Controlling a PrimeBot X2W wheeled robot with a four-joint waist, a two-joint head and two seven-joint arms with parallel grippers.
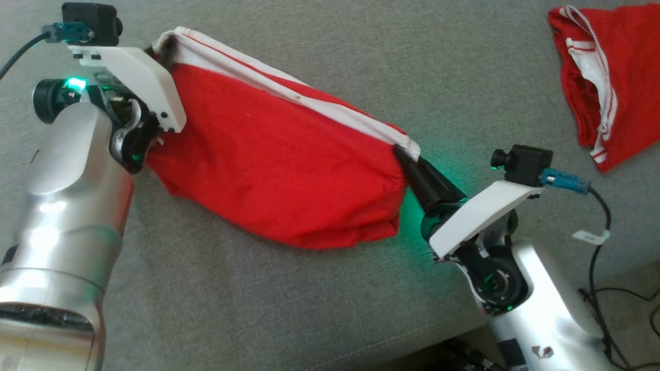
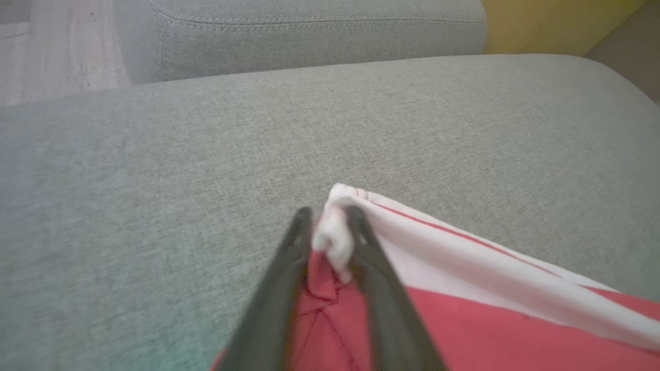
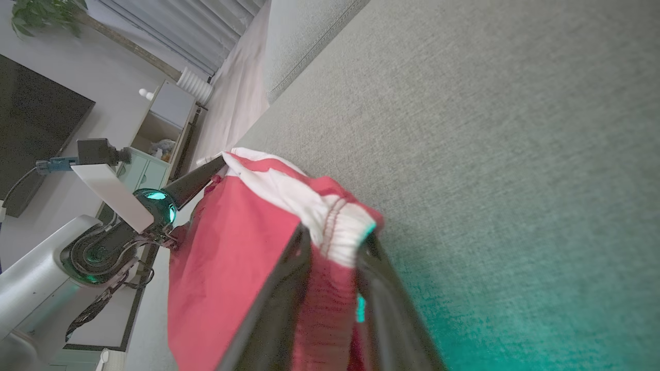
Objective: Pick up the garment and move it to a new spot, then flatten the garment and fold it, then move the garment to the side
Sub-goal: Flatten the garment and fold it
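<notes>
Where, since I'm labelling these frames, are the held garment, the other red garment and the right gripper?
held garment [image 1: 268,154], head view, mid red cloth
other red garment [image 1: 637,93], head view, red cloth
right gripper [image 1: 402,153], head view, tips of its jaws

Bare sofa seat [image 1: 309,309] lies open around the stretched red shorts [image 1: 273,170]; a second red garment [image 1: 637,93] crowds the far right.

The garment [image 1: 278,170] is matt cloth, the sofa [image 1: 361,62] coarse woven fabric.
</notes>
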